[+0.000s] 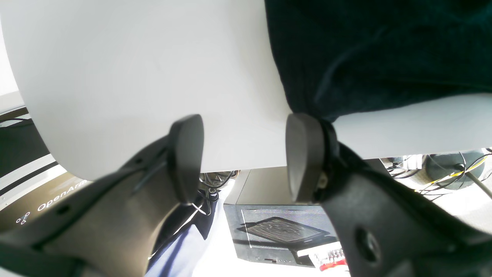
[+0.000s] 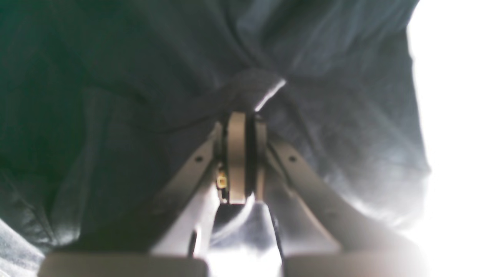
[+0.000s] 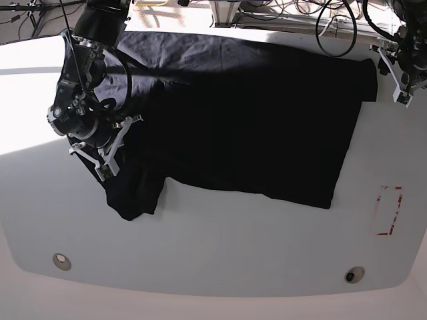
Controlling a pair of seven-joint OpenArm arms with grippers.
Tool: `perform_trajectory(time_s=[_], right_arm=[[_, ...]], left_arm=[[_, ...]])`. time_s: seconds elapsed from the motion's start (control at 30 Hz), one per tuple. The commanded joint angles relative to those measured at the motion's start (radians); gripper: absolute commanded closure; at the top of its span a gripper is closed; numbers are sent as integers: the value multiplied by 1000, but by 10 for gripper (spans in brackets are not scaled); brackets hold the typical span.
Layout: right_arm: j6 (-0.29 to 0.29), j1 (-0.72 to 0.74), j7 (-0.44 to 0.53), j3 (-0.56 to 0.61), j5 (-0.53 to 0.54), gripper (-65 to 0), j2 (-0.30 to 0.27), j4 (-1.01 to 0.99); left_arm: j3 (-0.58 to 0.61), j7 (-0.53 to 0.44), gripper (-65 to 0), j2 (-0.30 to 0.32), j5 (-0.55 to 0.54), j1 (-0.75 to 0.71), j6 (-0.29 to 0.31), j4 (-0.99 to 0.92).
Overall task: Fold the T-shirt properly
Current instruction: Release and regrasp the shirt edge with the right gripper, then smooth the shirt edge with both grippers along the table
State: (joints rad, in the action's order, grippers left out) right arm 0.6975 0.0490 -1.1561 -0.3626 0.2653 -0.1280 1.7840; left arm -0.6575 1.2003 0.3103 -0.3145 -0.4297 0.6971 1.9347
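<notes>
The black T-shirt (image 3: 247,113) lies spread across the white table (image 3: 220,247), with one sleeve hanging toward the front left. My right gripper (image 3: 107,168) sits on that sleeve. In the right wrist view it (image 2: 242,115) is shut on a raised pinch of the T-shirt (image 2: 115,115). My left gripper (image 3: 402,90) is at the far right, beside the shirt's corner. In the left wrist view it (image 1: 246,156) stands open over the bare table (image 1: 134,69), one of its fingers (image 1: 305,154) in line with the edge of the T-shirt (image 1: 376,54).
A red rectangular outline (image 3: 388,211) is marked on the table at the right. Two small round holes (image 3: 61,260) (image 3: 351,275) sit near the front edge. Cables (image 3: 333,27) hang behind the table. The table's edge (image 1: 230,169) lies just under my left gripper.
</notes>
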Motion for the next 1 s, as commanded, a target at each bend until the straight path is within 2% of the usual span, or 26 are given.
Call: perform_trajectory(time_s=[0.0,0.07,0.13,0.3,0.4,0.47,0.6,0.73,0.87,0.97], right_arm=[[1,44,17,-2,9,-29,-20,-20],[1,53,15,-2,4,-44,-22,-40],[1,61,15,-2,2,-98,-22,-66],[1,58,15,-2,2,-357,-43,-86],[1,39,12,-8,7,-476,-49,-51],[1,16,11,-9,4,-522,-49,6],[1,-57,1,-11,1,-536,-58,161],[1,-154,-54,-23,5,-491,-71,261],[1,-239,-77,-115,4,-441,-66,259],[1,-312,-65,-223,10,-431,-20,253]], left_arm=[[-5,-7,-311,19,-1,-4,1,12],[-5,-7,-311,19,-1,-4,1,12],[-5,-7,-311,19,-1,-5,1,12],[-5,-7,-311,16,-5,-1,1,15],[-3,-7,-311,13,-7,2,1,18],[-3,-7,-311,11,-8,10,1,19],[25,-7,-311,-6,-10,68,1,19],[46,-7,-311,-43,-4,125,1,27],[94,-7,-311,-81,-2,180,1,33],[133,-7,-311,-101,-1,216,1,27]])
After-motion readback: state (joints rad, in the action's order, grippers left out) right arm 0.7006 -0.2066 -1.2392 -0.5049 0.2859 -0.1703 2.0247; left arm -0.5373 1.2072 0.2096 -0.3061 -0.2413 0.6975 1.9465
